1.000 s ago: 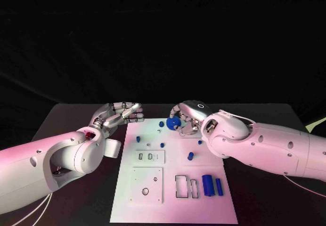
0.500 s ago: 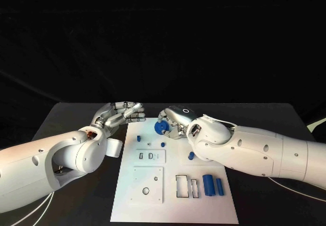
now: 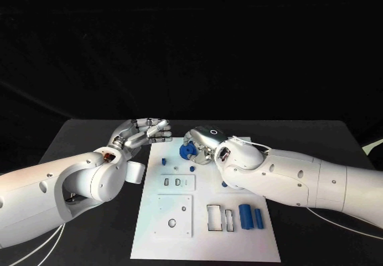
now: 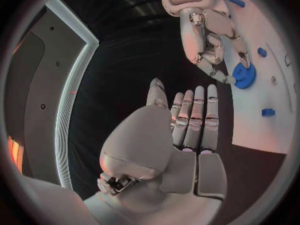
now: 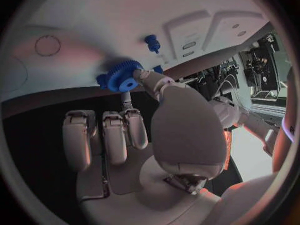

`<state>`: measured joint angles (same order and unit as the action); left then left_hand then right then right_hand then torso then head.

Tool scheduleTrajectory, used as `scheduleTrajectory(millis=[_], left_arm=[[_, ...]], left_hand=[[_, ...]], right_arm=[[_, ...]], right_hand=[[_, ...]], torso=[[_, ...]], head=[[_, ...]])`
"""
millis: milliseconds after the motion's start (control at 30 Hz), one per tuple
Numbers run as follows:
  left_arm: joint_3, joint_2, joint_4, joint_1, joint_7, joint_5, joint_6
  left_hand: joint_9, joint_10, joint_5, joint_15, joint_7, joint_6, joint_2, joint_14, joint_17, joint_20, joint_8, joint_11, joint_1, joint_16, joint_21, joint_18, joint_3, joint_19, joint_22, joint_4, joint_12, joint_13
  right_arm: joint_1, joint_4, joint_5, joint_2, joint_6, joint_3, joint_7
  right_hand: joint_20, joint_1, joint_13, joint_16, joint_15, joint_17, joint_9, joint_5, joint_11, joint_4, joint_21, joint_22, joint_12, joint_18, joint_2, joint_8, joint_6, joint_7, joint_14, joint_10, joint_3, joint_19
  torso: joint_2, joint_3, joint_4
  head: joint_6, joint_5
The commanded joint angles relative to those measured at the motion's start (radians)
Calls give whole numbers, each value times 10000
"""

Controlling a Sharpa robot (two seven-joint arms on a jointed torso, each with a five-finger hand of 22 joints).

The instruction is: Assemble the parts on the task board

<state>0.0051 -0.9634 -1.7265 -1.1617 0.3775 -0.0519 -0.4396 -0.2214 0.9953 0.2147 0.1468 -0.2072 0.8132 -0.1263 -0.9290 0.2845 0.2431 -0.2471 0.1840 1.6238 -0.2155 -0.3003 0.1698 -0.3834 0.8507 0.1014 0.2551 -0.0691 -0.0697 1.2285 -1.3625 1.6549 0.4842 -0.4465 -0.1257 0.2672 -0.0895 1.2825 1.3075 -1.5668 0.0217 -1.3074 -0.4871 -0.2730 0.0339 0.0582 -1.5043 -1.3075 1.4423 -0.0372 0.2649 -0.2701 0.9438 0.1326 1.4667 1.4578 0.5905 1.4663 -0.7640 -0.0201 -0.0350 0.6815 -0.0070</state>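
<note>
My right hand [image 3: 204, 144] pinches a blue gear [image 3: 187, 151] between thumb and a finger, just over the far left part of the white task board [image 3: 203, 227]. The right wrist view has the gear [image 5: 123, 76] at the fingertips [image 5: 142, 75], close to the board [image 5: 94, 25] and near a blue peg [image 5: 151, 41]. My left hand [image 3: 144, 133] hovers beside the board's far left corner with fingers stretched out and nothing in it. From the left wrist, that hand [image 4: 187, 130] faces the right hand [image 4: 209, 40] and the gear [image 4: 244, 75].
Small blue pegs [image 3: 164, 162] [image 3: 191, 168] stand on the board's far half. Two blue cylinders [image 3: 245, 216] [image 3: 258, 218] lie at its near right beside rectangular slots [image 3: 215, 218]. Another blue piece [image 3: 224, 184] sits under my right forearm. A round hole [image 3: 171, 223] is near left.
My right hand has carried the blue gear to the left, from the board's far middle toward its far left part. The left hand has barely moved.
</note>
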Motion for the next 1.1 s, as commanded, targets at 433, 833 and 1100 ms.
scheduleTrajectory(millis=[433,833,1100], left_arm=[[10,-5,-36,-22,61,13,130],[10,-32,-37,-22,51,13,113],[10,-37,-37,-22,50,13,112]], left_hand=[[-17,-86,-36,29,-194,-63,-112,86,15,84,63,5,-25,38,60,74,-61,-3,-12,-17,45,-2],[-20,-88,-38,31,-194,-64,-114,94,17,85,64,6,-24,44,63,73,-65,-6,-14,-20,45,-2],[-20,-88,-38,31,-194,-64,-114,94,17,85,64,6,-24,44,63,73,-65,-6,-14,-20,45,-2]], right_arm=[[-13,477,-35,-178,386,1,-173],[-10,438,-541,4,727,0,-241],[-10,372,-733,130,915,-2,-226]], right_hand=[[-107,-705,718,-40,-151,-2634,123,747,272,-16,168,-1893,-451,101,209,702,-713,101,1041,-450,-266,330],[-176,-1493,791,-40,-193,-2634,419,470,299,1323,129,-1987,-355,120,-317,712,-670,98,1041,-395,-2560,404],[-154,-1451,928,-40,-163,-2634,409,346,258,1515,73,-2041,-222,138,-413,613,-495,49,1041,-270,-2536,453]], torso=[[13,-14,24],[6,-23,22],[9,-21,21]], head=[[2,40],[3,43],[6,36]])
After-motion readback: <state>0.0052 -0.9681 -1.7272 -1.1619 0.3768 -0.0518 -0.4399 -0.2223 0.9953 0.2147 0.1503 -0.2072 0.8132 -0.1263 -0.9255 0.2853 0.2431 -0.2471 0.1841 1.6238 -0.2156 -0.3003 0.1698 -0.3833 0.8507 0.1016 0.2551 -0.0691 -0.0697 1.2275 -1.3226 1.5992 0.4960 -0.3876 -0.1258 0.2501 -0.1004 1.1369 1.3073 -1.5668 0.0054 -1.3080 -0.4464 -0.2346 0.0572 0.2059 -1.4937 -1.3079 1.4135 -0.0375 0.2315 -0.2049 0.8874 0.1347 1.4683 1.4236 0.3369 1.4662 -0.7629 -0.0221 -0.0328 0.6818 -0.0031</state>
